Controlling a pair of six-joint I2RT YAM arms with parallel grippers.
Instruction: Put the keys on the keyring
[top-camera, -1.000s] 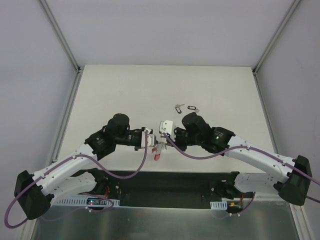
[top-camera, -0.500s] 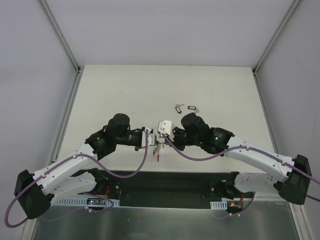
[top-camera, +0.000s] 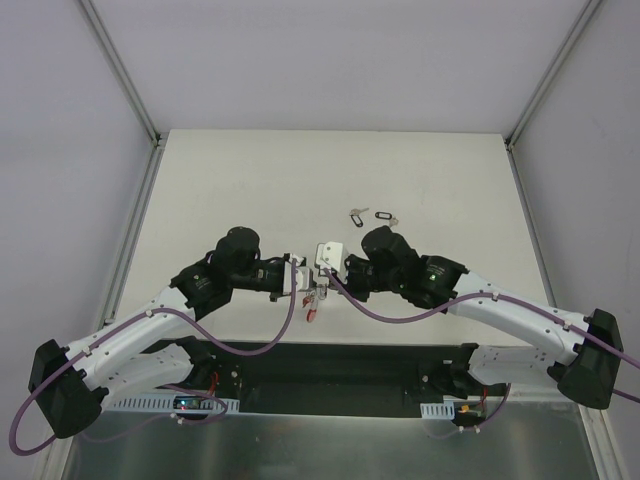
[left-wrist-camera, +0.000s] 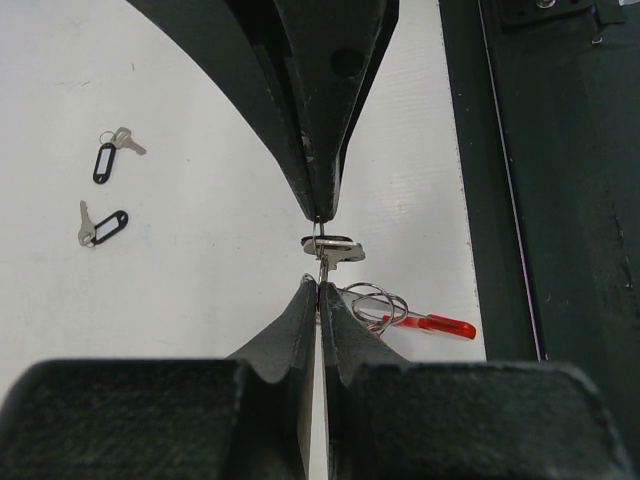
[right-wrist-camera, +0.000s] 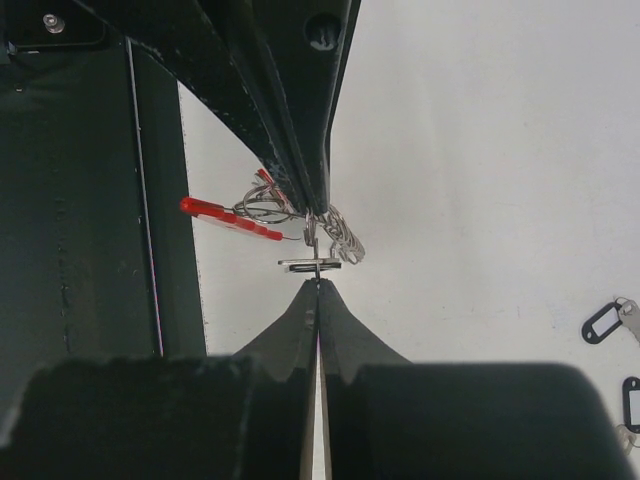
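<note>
Two loose keys, one (left-wrist-camera: 105, 158) beside the other (left-wrist-camera: 100, 226), lie on the white table (top-camera: 250, 180), well apart from both grippers, and each has a black-rimmed tag. Any writing on the tags is too small to read. A third key (left-wrist-camera: 333, 248), also black-tagged, hangs between the two gripper tips above the table's near edge. The right gripper (right-wrist-camera: 318, 285) has its fingers pressed together on this key's small wire ring. The left gripper (left-wrist-camera: 318, 288) is closed as well, seemingly pinching the thin wire of the one keyring (left-wrist-camera: 440, 325), whose red tags and grey loops hang just beside its tip. I cannot make out a fourth key among the tangled loops.
</note>
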